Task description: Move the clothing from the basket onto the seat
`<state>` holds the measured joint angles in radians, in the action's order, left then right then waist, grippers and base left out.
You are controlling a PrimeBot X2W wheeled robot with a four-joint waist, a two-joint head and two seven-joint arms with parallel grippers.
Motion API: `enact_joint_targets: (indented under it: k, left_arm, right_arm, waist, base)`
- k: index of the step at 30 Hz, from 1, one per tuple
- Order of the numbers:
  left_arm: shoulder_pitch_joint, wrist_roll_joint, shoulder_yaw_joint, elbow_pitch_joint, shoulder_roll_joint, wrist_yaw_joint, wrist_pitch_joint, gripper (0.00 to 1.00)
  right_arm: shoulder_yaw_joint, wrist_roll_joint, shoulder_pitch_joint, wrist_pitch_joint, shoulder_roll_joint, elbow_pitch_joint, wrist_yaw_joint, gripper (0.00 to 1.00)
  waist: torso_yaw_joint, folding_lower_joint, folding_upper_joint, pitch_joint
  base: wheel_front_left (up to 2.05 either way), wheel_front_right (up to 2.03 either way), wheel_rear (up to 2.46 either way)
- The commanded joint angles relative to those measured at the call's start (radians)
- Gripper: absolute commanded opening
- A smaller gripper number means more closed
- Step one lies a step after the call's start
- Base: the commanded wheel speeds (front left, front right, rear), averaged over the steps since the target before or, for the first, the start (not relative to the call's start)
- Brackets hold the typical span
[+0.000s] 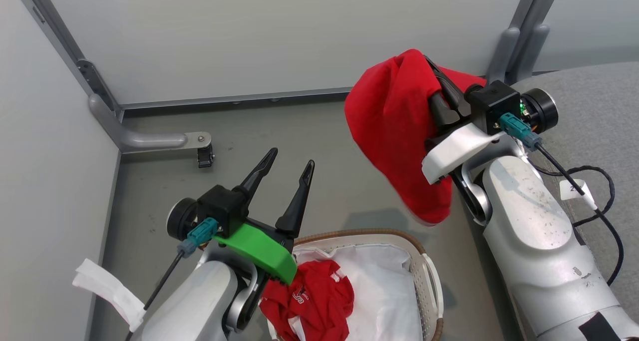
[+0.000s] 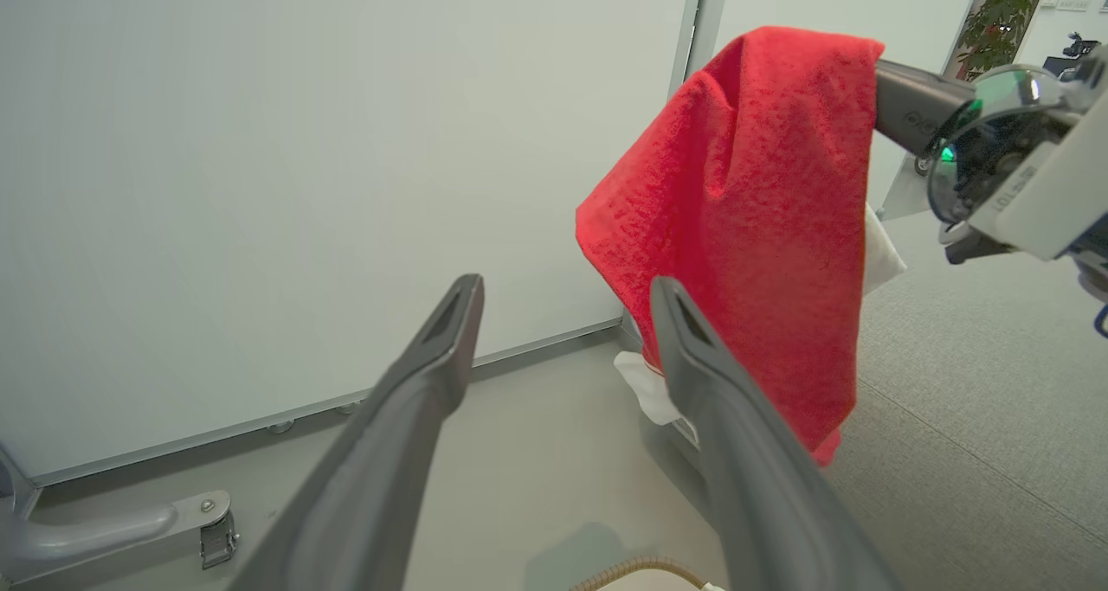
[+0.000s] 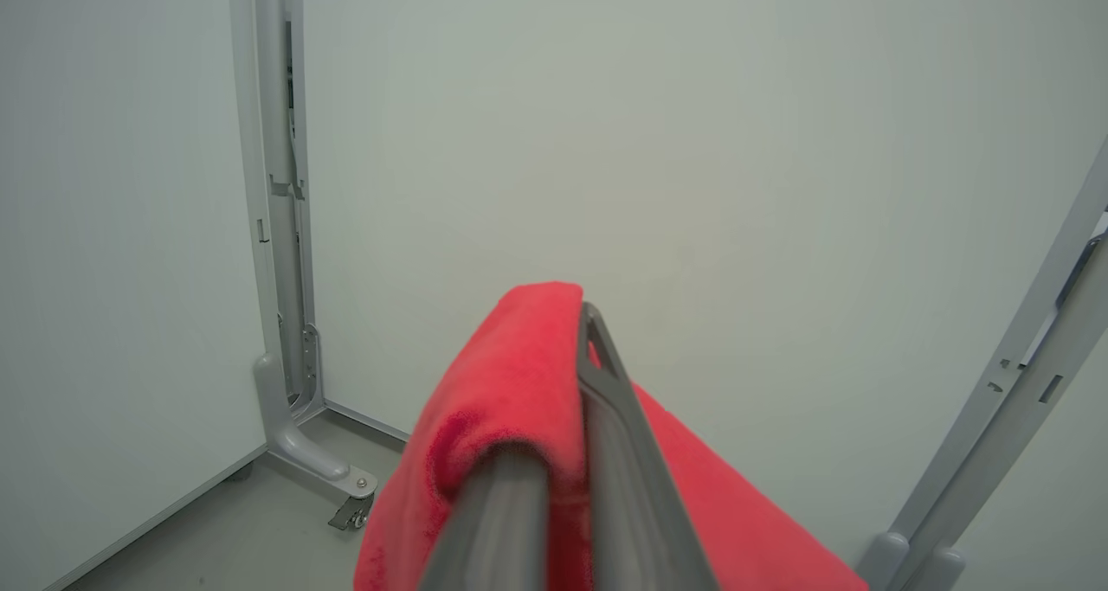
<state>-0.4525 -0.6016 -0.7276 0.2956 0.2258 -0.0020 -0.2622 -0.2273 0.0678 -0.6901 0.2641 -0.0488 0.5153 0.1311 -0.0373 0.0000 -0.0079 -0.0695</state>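
Two garments concern you. A soft red fabric hanging garment (image 1: 394, 131) droops from your right gripper (image 1: 433, 71), clenched on a fold, in the air beside the large grey woven seat cushion (image 1: 599, 111). A second red garment (image 1: 309, 301) lies in the oval off-white perforated basket (image 1: 359, 232) under your left gripper (image 1: 292, 157), released and empty. Swing the hanging garment rightward, hem clear of the cushion edge, before letting go. Head view shows the basket's load; left wrist view shows the hanging hem.
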Motion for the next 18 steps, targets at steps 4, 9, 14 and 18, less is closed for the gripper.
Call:
enact_joint_targets:
  k: [4, 9, 14, 18]
  left_arm:
    - [0.062, 0.061, 0.061, 0.018, -0.040, -0.036, -0.004, 1.00]
    - [0.091, 0.117, 0.110, 0.036, -0.071, -0.064, -0.004, 1.00]
    - [0.111, 0.162, 0.147, 0.046, -0.097, -0.085, -0.002, 1.00]
    - [0.112, 0.197, 0.162, 0.052, -0.108, -0.100, -0.003, 1.00]
  right_arm:
    - [0.009, -0.018, 0.025, 0.001, -0.003, -0.007, -0.001, 0.00]
    - [0.004, -0.009, 0.029, 0.001, -0.003, -0.008, -0.001, 0.00]
    - [0.001, 0.000, 0.036, 0.001, -0.003, -0.017, -0.001, 0.00]
    - [0.011, -0.002, 0.042, 0.001, -0.003, -0.031, -0.001, 0.00]
  waist:
    - [-0.011, 0.0000, 0.0079, -0.001]
    - [-0.032, 0.0000, 0.0079, -0.003]
    - [-0.092, 0.0000, 0.0079, -0.021]
    - [-0.172, 0.0000, 0.0079, -0.050]
  base:
    - [0.00, 0.00, 0.00]
    - [0.00, 0.00, 0.00]
    - [0.00, 0.00, 0.00]
    - [0.00, 0.00, 0.00]
